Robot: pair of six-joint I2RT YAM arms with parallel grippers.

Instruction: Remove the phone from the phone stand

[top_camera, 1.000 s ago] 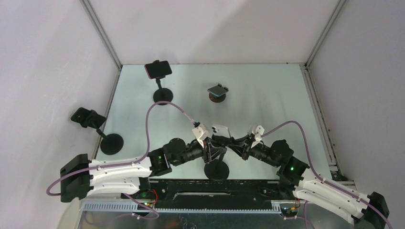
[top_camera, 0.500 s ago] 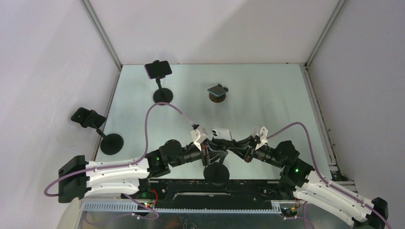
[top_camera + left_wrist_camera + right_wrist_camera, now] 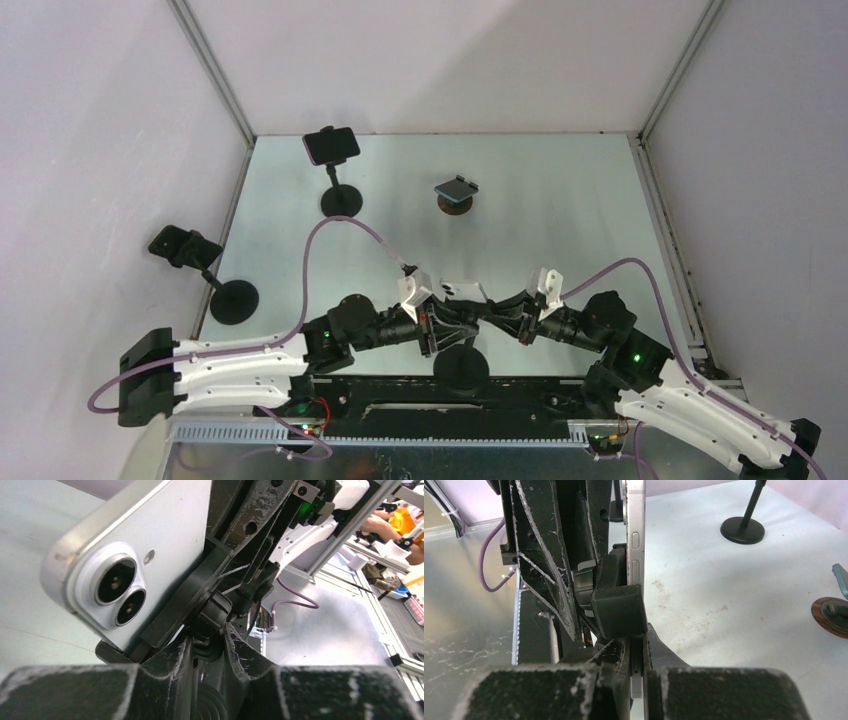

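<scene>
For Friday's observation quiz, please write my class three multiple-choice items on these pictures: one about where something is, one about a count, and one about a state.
1. Where is the white phone?
A. On the phone stand nearest the arms
B. On the stand at the far left
C. Flat on the table by the right wall

2. How many camera lenses show on its back?
A. One
B. Two
C. Three

3. What is the state of the right end effector?
A. Open, touching nothing
B. Shut on a stand's round base
C. Shut on the phone's edge

Key:
1 A: the top view shows the phone just above the nearest round base.
2 B: the left wrist view shows two lenses one above the other.
3 C: the right wrist view shows both fingers pinching the phone's thin edge.
</scene>
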